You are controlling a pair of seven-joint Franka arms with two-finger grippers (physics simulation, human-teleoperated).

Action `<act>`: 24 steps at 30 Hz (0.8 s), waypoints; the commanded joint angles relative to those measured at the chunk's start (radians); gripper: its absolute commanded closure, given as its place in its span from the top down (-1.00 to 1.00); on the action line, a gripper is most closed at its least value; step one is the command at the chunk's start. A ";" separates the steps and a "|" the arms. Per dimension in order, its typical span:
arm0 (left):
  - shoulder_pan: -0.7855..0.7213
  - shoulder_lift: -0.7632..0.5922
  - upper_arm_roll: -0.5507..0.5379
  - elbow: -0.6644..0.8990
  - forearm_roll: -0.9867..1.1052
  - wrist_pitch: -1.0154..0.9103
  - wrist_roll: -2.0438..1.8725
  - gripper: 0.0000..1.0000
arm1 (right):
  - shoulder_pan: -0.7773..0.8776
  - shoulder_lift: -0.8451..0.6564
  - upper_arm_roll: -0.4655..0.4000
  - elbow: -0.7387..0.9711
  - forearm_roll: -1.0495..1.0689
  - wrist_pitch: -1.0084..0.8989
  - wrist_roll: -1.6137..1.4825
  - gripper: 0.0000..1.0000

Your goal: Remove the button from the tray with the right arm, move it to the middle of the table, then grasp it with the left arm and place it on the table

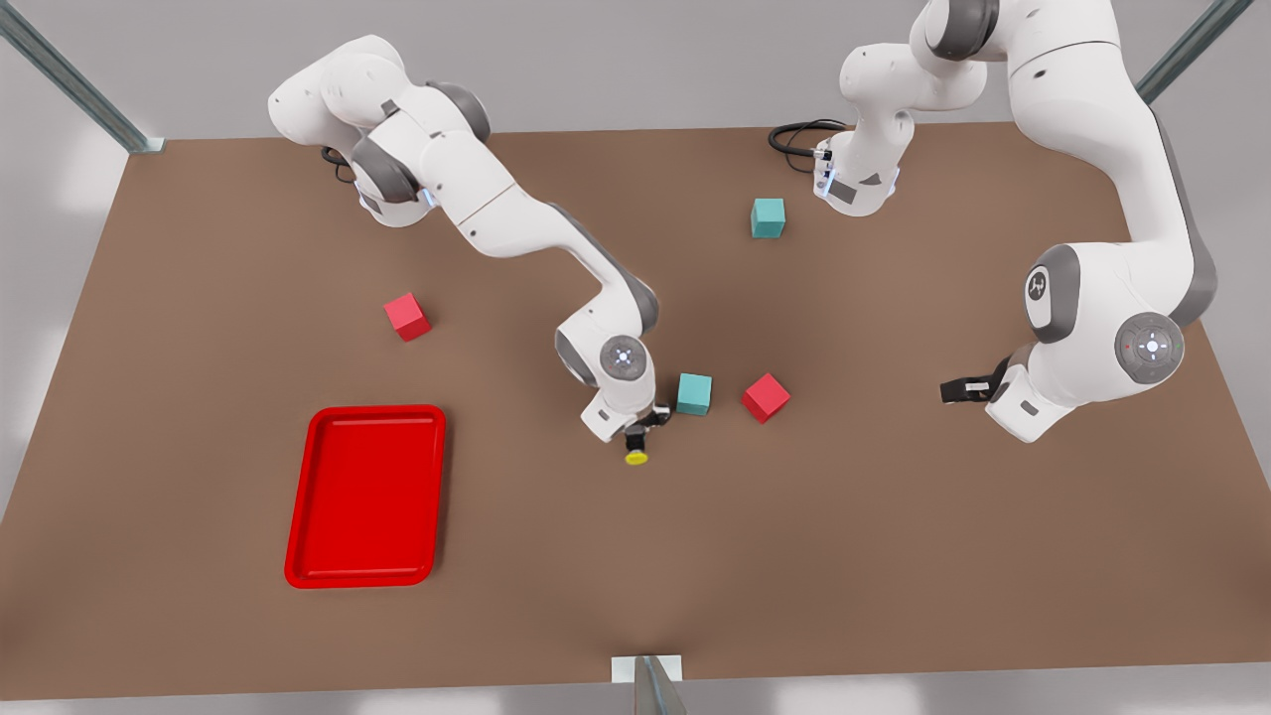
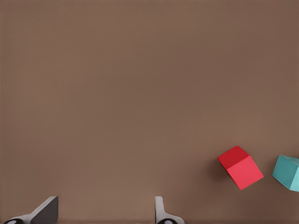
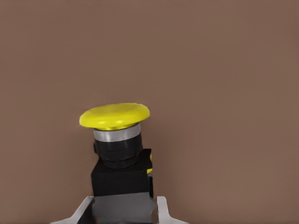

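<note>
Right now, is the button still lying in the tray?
No, the right gripper holds the button over mid-table; the tray holds nothing.

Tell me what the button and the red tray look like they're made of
The button, clamped in the right gripper: likely plastic, with a glossy yellow cap, black matte body, and a silvery collar that could be metal.
The tray: probably moulded plastic, uniformly bright red, with rounded corners and a soft sheen along its rim.
The left gripper waits, jaws open, over the table.

No readable text, labels, brands or numbers anywhere on arms, cubes, tray or table.
</note>
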 commanded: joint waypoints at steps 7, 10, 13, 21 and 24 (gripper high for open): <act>0.000 -0.001 0.000 0.000 0.001 0.000 -0.001 1.00 | -0.007 -0.156 0.012 -0.022 0.005 -0.147 0.176 1.00; -0.011 0.000 -0.009 0.000 0.001 -0.003 -0.013 1.00 | -0.239 -0.443 0.002 -0.001 0.077 -0.690 -0.247 1.00; -0.290 0.134 -0.008 0.074 -0.169 0.026 -0.756 1.00 | -0.510 -0.446 0.001 0.159 0.016 -0.910 -0.550 1.00; -0.600 0.566 -0.031 0.435 -0.139 0.540 -1.418 1.00 | -0.822 -0.484 0.006 0.180 -0.107 -0.959 -0.919 1.00; -0.611 0.596 -0.034 0.436 -0.116 0.577 -1.305 1.00 | -0.866 -0.483 0.001 0.180 -0.105 -0.953 -0.921 1.00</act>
